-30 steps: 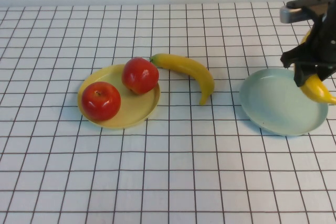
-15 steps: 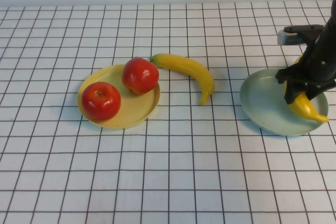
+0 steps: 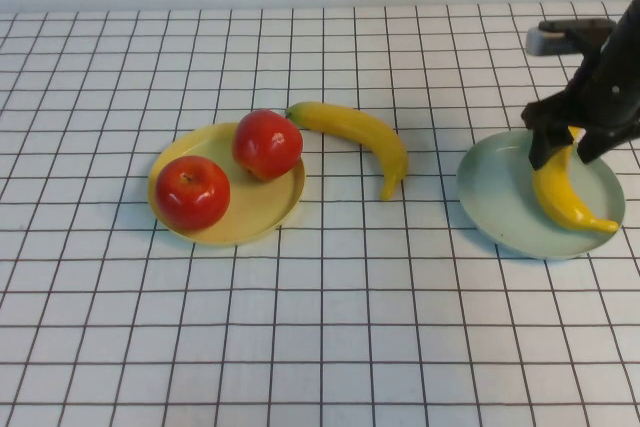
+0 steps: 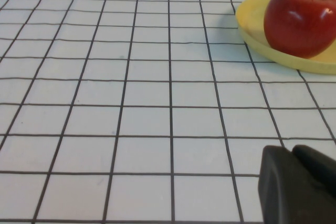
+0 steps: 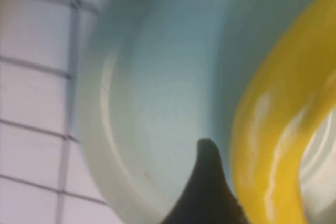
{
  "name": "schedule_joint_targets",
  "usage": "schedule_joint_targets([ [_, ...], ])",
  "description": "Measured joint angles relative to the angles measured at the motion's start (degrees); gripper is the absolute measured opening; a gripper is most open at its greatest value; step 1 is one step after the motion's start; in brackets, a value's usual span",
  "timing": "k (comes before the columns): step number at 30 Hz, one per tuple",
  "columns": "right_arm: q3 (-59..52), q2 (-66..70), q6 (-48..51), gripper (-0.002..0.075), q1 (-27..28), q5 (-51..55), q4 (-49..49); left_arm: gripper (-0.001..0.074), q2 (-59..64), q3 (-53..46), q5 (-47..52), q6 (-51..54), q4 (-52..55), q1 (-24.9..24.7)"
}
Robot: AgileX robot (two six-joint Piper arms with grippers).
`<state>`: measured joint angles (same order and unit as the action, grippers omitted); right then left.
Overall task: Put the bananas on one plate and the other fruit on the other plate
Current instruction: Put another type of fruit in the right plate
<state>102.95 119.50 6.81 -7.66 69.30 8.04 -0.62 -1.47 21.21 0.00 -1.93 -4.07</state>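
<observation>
High view. The right gripper [image 3: 570, 147] hangs over the far edge of the mint plate [image 3: 500, 197] at the right of the gridded worktop [image 3: 320, 327]. Its fingers [image 3: 541, 147] stand apart, one on either side of the stem end of a banana [image 3: 562, 195], and the picture does not show whether they touch it. This banana lies in the right half of the mint plate, its tip pointing to the right rim. The second banana [image 3: 358, 135] lies on the worktop between the two plates, its stem end just beside the far apple [image 3: 267, 144]. Both this apple and the near apple [image 3: 192, 192] sit on the yellow plate [image 3: 265, 209] at the left.

Left wrist view. The left gripper [image 4: 296, 182] is low over bare worktop, its dark fingers pressed together. An apple [image 4: 302, 18] on the yellow plate [image 4: 252, 22] lies well apart from them.

Right wrist view. A dark finger [image 5: 205, 192] rises over the mint plate [image 5: 147, 103], with the banana [image 5: 273, 145] just beside it on the plate floor.
</observation>
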Motion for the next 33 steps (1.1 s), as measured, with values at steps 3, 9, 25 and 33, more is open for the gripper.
schedule_joint_targets([
  [3,6.6,0.0,-0.5,0.0471,-1.0,0.5,1.5,-0.0002,0.0,0.0,0.0,0.0,0.0,0.0],
  [9,14.0,0.1,0.0,0.0472,-7.4,0.9,3.0,-0.0002,0.0,0.0,0.0,0.0,0.0,0.0],
  [25,15.7,10.9,1.6,0.0474,-17.6,-5.4,2.1,-0.0002,0.0,0.0,0.0,0.0,0.0,0.0],
  [33,20.6,14.8,0.1,0.0477,-18.1,-5.5,0.0,-0.0002,0.0,0.0,0.0,0.0,0.0,0.0],
])
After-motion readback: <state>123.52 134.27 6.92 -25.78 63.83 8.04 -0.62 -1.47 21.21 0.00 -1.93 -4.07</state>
